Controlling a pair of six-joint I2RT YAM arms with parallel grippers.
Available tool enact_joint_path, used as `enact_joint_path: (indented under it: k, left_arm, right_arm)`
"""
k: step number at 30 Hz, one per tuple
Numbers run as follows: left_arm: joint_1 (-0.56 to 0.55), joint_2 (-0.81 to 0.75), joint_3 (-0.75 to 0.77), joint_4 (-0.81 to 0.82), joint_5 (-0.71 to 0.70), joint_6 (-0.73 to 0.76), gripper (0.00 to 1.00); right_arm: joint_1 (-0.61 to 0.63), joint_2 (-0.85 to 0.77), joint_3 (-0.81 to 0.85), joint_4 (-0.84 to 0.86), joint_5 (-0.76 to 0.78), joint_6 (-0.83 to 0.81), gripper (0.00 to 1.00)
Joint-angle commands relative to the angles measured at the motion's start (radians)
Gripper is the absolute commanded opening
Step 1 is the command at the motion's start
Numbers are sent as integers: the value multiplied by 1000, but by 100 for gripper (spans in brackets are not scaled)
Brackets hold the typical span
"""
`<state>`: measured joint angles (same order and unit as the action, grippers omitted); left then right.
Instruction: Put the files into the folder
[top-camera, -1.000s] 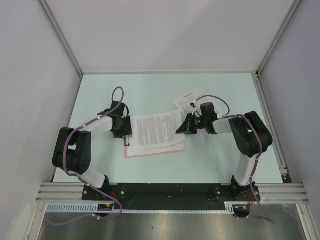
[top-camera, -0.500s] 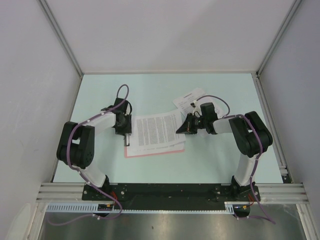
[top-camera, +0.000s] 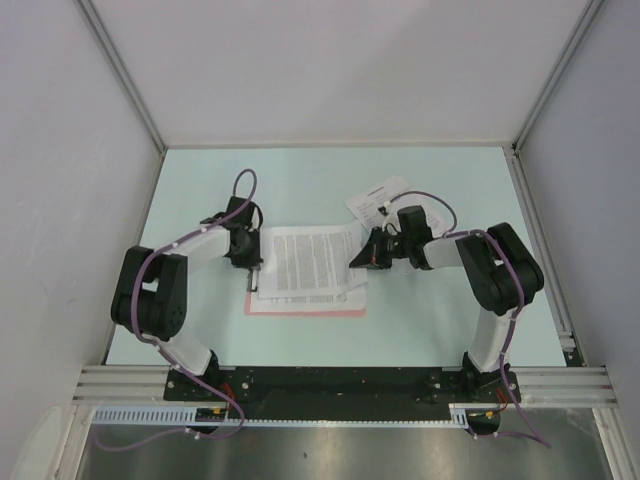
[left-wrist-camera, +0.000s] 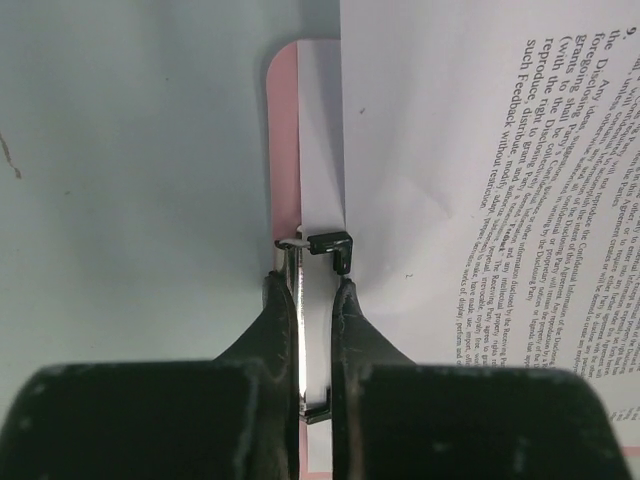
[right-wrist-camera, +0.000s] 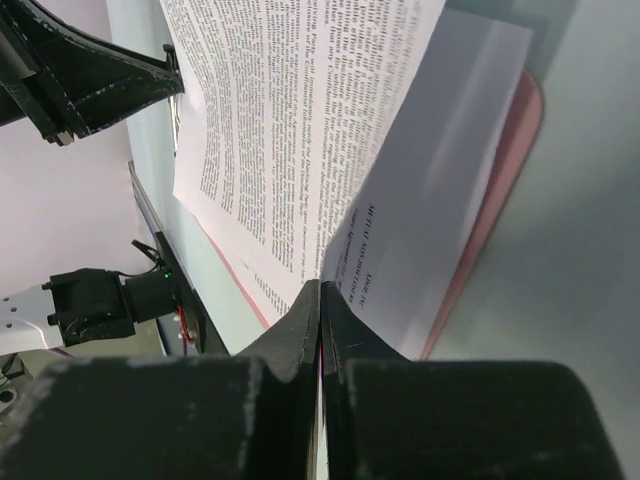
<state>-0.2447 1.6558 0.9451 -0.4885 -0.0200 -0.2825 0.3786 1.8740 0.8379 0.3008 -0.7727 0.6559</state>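
Pink board of the folder (top-camera: 300, 309) lay flat mid-table between my two arms, its long axis running left to right and its clip (left-wrist-camera: 325, 243) on the short edge nearest my left arm. My left pincer (left-wrist-camera: 308, 290) was at that edge, squeezed onto the clip's metal lever from both sides. The files (top-camera: 305, 262) lay on the folder, their left margin just beside the clip; whether any sheet sat under it I could not tell. My right pincer (right-wrist-camera: 320, 300) was closed on the right edge of the top sheet (right-wrist-camera: 300, 130), which curved up off the stack. I judged the sheets had to slide leftward, along that axis, under the clip. Another loose sheet (top-camera: 378, 200) lay beyond my right wrist.
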Motion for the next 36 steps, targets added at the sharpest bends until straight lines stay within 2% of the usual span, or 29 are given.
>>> enact_joint_path:
  k: [1,6,11,15,22,26,29,30,32,33,36]
  left_arm:
    - [13,-5,-86,13,92,-23,0]
    - [77,-73,-138,62,150,-79,0]
    - [85,-142,-175,108,155,-151,0]
    - [85,-151,-195,146,161,-198,0]
    - [87,-189,-230,188,189,-215,0]
    - [85,-172,-220,163,175,-167,0]
    - [85,-177,-212,124,154,-155,21]
    - [85,-185,-212,117,150,-155,34]
    - [84,-203,-210,99,144,-158,46]
    - [82,-208,-207,93,144,-159,56]
    - [73,-229,-201,62,124,-161,59]
  right_arm:
    - [31,11,1,40,18,13,0]
    - [34,-18,1,-44,67,-9,0]
    - [25,-102,-13,-101,102,-32,0]
    - [31,-110,-20,-120,108,-36,0]
    - [-12,-90,-60,-97,99,-53,0]
    - [-47,-75,-60,-85,58,-62,0]
    - [-46,-76,-59,-74,47,-62,0]
    - [-43,-76,-60,-71,46,-61,0]
    - [-40,-70,-60,-66,44,-59,0]
    - [-38,-65,-60,-62,43,-58,0]
    - [-33,-53,-60,-45,32,-49,0]
